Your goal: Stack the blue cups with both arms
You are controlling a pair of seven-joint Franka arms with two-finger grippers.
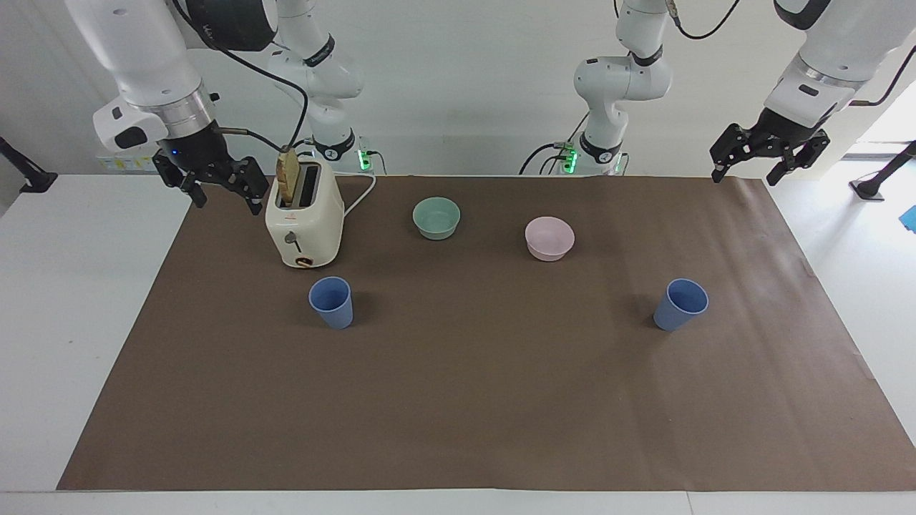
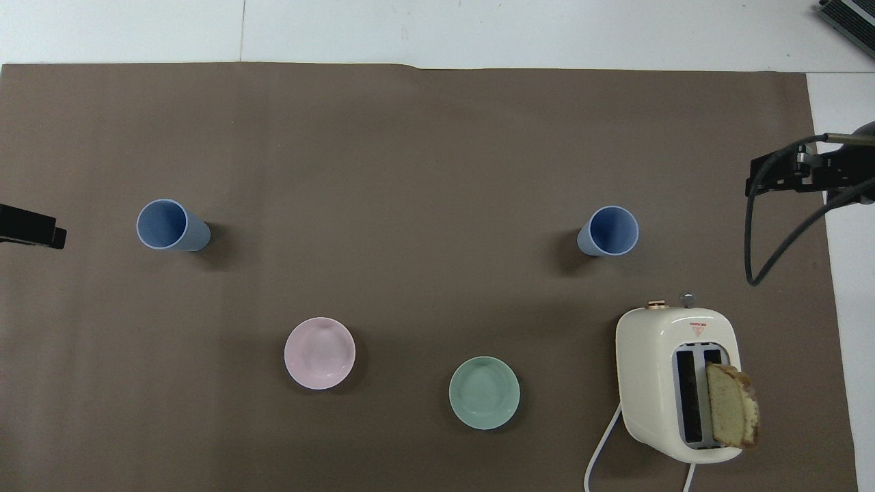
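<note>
Two blue cups stand upright on the brown mat, far apart. One blue cup (image 1: 331, 302) (image 2: 608, 231) is toward the right arm's end, just farther from the robots than the toaster. The other blue cup (image 1: 680, 304) (image 2: 171, 225) is toward the left arm's end. My right gripper (image 1: 225, 204) (image 2: 786, 174) hangs open and empty in the air beside the toaster, over the mat's edge. My left gripper (image 1: 744, 177) (image 2: 41, 232) hangs open and empty over the mat's side at its own end. Neither touches a cup.
A cream toaster (image 1: 304, 222) (image 2: 677, 383) with a slice of bread in it stands near the right arm. A teal bowl (image 1: 436, 217) (image 2: 484, 393) and a pink bowl (image 1: 549, 237) (image 2: 319, 352) sit between the cups and the robots.
</note>
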